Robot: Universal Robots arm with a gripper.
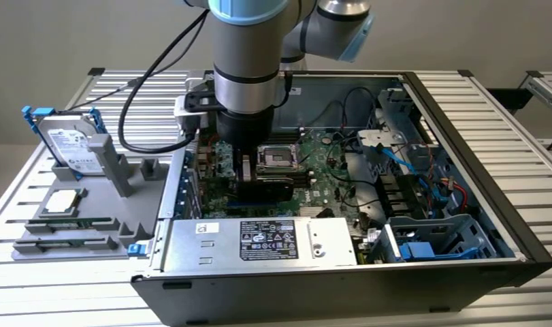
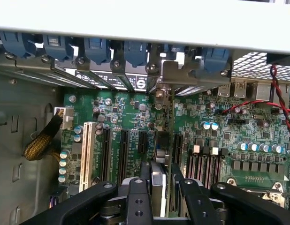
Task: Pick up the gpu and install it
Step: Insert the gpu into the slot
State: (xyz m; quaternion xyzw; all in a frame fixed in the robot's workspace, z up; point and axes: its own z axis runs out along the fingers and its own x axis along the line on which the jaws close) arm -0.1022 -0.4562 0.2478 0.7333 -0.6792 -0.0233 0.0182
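**Exterior view's left:** a hard drive (image 1: 65,144) stood in a grey holder (image 1: 121,231) on the table (image 1: 493,102).

**Centre:** inside the open computer case (image 1: 480,177), the hand (image 2: 156,197) pinched the gpu (image 2: 159,150) edge-on, just above the motherboard (image 2: 121,117) slots, its bracket toward the rear wall.

The card was judged light, stiff and fragile. It looked best gripped flat-sided near its upper edge, clear of the contacts.

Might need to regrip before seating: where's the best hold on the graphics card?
Its top edge, from straight above, clamping the two flat faces. The card stands on edge over the slots, so only that edge is free; the gripper holds it there.
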